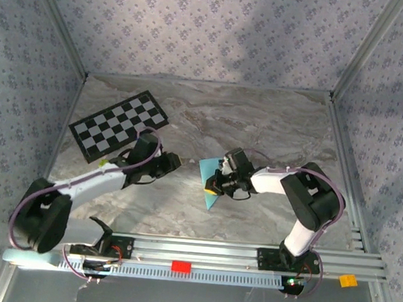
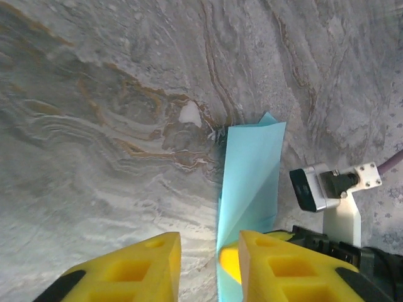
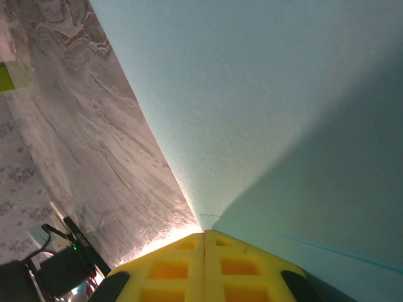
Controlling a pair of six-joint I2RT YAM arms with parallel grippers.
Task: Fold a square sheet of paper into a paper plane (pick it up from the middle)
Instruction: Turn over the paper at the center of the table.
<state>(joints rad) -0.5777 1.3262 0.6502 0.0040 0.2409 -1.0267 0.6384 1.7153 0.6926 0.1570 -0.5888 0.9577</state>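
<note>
Left gripper [image 2: 209, 244] is seen half-open and empty, near the folded sheet of paper [image 2: 252, 170] mid-table, which is pinched in the clamped right gripper [image 3: 204, 242]. If grabbed off-line, the sheet could be tugged loose or its crease skewed.

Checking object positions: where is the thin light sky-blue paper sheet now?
Top view: the light sky-blue paper sheet is mid-table, right of centre, pinched by the right gripper, jaws shut.

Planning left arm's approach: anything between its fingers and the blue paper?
Nothing visible: bare table lies between the left gripper and the blue paper. The right gripper is shut on that paper from the other side.
</note>
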